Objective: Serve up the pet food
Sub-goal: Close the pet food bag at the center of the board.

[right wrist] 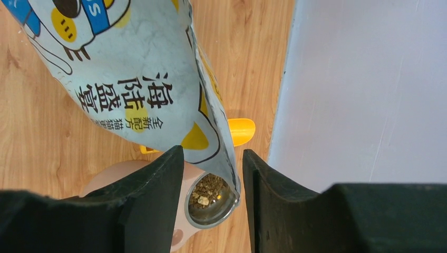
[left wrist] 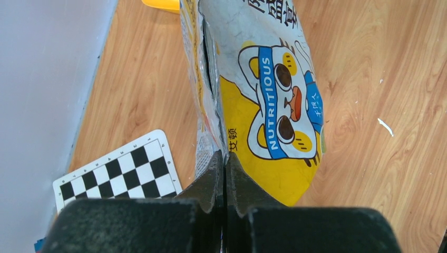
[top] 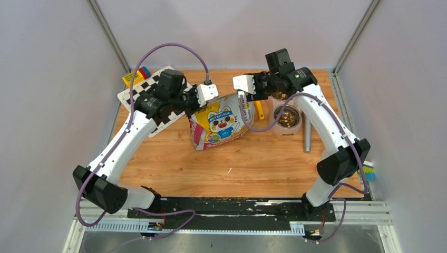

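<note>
**Bag pinched at one edge, kibble lying in the bowl**

From above, we see both arms reaching to the upper corners of the cat-print bag point(top: 219, 126), which stands tilted in the middle of the tabletop point(top: 211, 174). Just to its right sits the bowl point(top: 275, 128). The pet food point(top: 288, 117) lies inside it as a shallow brown layer. A yellow scoop point(top: 259, 110) shows between bag and bowl.

In the left wrist view, the left pincer point(left wrist: 225, 158) is fully closed, nipping the bag's side seam where the torn mouth begins. We judge this grip props the bag up and fixes one lip. A checkerboard card point(left wrist: 121, 171) lies on the wood beside it.

In the right wrist view, the right pincer point(right wrist: 213, 155) stands partly open and holds nothing. The bag's other edge hangs between its fingers, clear of the outer one. The bowl of kibble sits directly below that gap. We take this placement as readiness to seize the opposite lip, so the mouth can be spread or tipped over the bowl.
</note>
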Controlling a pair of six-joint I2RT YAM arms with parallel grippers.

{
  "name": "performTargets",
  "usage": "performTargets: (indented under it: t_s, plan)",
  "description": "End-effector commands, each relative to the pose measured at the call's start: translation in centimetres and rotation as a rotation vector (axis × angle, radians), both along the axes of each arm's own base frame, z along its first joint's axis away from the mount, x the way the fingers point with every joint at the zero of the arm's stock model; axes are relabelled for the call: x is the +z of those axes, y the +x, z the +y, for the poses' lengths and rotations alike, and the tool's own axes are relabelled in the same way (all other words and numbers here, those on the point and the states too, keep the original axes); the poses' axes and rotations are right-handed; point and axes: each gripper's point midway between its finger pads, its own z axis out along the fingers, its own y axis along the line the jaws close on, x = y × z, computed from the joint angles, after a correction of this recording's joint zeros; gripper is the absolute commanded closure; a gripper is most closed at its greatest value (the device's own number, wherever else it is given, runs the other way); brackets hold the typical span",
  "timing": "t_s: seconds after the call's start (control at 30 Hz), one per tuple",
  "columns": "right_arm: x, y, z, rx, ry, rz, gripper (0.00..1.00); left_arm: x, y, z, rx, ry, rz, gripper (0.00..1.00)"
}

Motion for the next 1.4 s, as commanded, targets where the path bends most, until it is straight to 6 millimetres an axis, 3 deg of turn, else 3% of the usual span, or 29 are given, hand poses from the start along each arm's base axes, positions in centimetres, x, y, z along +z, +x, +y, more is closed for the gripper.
performTargets:
  t_s: [0.0, 0.37, 0.6, 0.9, 1.13, 1.17, 1.2, 1.27, 1.37]
  plan:
    - [2.4, -0.9, 1.6, 0.054, 0.07, -0.048, 0.54, 7.2, -0.8, -0.5, -0.048, -0.117, -0.182, 1.0]
    - [2.3, -2.4, 4.9, 0.132, 0.12, -0.011, 0.59, 7.1, -0.9, -0.6, -0.055, -0.123, -0.177, 1.0]
    - [1.2, -3.0, 6.5, 0.167, 0.118, 0.023, 0.72, 7.2, -1.4, -0.7, -0.068, -0.129, -0.175, 1.0]
    - [0.4, -2.3, 6.7, 0.142, 0.102, 0.028, 1.0, 7.4, -1.7, -0.5, -0.071, -0.132, -0.181, 1.0]
    - [1.6, -2.4, 7.0, 0.148, 0.133, 0.003, 1.0, 7.4, -1.7, -0.6, -0.073, -0.132, -0.179, 1.0]
    - [1.7, -2.4, 7.1, 0.144, 0.14, 0.007, 0.94, 7.5, -1.7, -0.6, -0.072, -0.133, -0.18, 1.0]
    - [1.8, -2.3, 7.2, 0.14, 0.147, 0.011, 0.77, 7.6, -1.7, -0.6, -0.072, -0.134, -0.181, 1.0]
    - [1.9, -2.7, 7.3, 0.149, 0.156, 0.02, 0.57, 7.7, -1.8, -0.6, -0.073, -0.136, -0.181, 1.0]
    - [1.5, -3.2, 7.5, 0.167, 0.159, 0.034, 0.5, 7.7, -1.8, -0.6, -0.075, -0.137, -0.179, 1.0]
